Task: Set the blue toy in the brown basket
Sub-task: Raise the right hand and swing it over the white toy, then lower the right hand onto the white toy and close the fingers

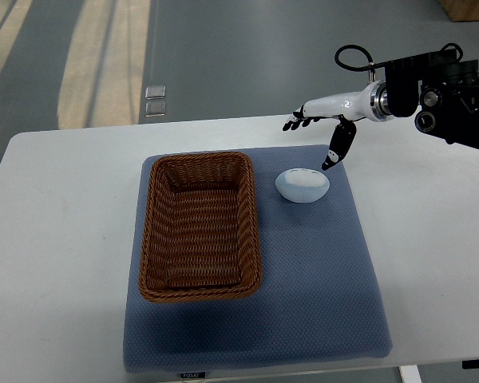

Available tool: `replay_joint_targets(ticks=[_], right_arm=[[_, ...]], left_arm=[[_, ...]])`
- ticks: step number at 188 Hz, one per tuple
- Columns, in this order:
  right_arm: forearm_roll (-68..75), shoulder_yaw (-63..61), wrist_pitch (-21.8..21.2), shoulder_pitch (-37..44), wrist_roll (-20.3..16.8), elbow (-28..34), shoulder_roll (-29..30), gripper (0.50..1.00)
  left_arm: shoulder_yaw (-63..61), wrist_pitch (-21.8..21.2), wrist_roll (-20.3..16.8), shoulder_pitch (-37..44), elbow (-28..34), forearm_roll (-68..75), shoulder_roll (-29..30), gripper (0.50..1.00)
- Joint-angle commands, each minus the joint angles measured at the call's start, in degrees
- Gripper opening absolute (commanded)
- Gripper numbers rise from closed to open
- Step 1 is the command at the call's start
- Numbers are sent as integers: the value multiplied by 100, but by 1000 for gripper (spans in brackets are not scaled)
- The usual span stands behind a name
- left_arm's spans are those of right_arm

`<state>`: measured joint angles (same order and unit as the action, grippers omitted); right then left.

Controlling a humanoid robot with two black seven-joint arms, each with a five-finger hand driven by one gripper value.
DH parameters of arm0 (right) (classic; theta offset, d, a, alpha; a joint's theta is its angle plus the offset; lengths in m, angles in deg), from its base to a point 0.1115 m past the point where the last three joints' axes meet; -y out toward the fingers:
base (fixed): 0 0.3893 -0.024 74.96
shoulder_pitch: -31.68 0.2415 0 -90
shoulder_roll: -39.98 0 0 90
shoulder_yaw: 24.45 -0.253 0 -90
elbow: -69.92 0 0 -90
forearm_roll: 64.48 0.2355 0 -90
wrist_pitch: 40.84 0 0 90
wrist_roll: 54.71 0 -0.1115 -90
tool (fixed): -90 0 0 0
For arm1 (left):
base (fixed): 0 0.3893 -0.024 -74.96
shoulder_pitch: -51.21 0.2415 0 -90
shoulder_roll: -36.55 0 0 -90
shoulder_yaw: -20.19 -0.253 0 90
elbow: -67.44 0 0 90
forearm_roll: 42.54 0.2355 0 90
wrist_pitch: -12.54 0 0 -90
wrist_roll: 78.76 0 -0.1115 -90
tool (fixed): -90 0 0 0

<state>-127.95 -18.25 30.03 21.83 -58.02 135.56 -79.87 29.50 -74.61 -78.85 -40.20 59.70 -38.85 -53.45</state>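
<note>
The blue toy (pixel 302 185) lies on the blue mat (pixel 319 279), just right of the brown basket (pixel 199 227), apart from its rim. The right robot hand (pixel 323 132) hangs above and behind the toy, fingers spread and holding nothing, thumb tip pointing down near the toy's far right edge; whether it touches is hard to tell. Its arm is cut off at the right edge. The basket is empty. Bare mat lies in front of the toy; the white table (pixel 64 239) surrounds the mat

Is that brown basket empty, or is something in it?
Empty: the brown basket shows only bare weave; the blue toy lies beside it.
</note>
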Motion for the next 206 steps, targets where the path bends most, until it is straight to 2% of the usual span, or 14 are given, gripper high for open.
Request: replay_joint_targets(ticks=[1, 19, 41, 74, 98, 123, 137, 152, 198, 206], right_arm=[[142, -14, -65, -114, -398, -16, 111, 885], [660, -5, -56, -140, -794, -16, 172, 870], [1083, 3, -3, -193, -953, -25, 260, 866], [1039, -5, 190, -465, -953, -262, 594, 860], [1039, 3, 375, -606, -953, -728, 972, 858], [1030, 3, 480, -712, -944, -1088, 1121, 858], [1004, 3, 533, -712, -944, -1106, 1200, 856], [749, 12, 559, -799, -944, -1106, 1227, 830], [476, -5, 559, -852, -935, -1097, 1227, 823], [468, -5, 550, -852, -935, -1097, 1227, 803]], left_arm=[[0, 4, 0, 0, 1, 0, 0, 1000], [0, -5, 0, 0, 0, 0, 0, 1000], [0, 4, 0, 0, 1, 0, 0, 1000], [0, -5, 0, 0, 1, 0, 0, 1000], [0, 4, 0, 0, 0, 0, 0, 1000], [0, 4, 0, 0, 0, 0, 0, 1000], [0, 4, 0, 0, 1, 0, 0, 1000], [0, 4, 0, 0, 1, 0, 0, 1000], [0, 4, 0, 0, 1, 0, 0, 1000], [0, 4, 0, 0, 1, 0, 0, 1000]])
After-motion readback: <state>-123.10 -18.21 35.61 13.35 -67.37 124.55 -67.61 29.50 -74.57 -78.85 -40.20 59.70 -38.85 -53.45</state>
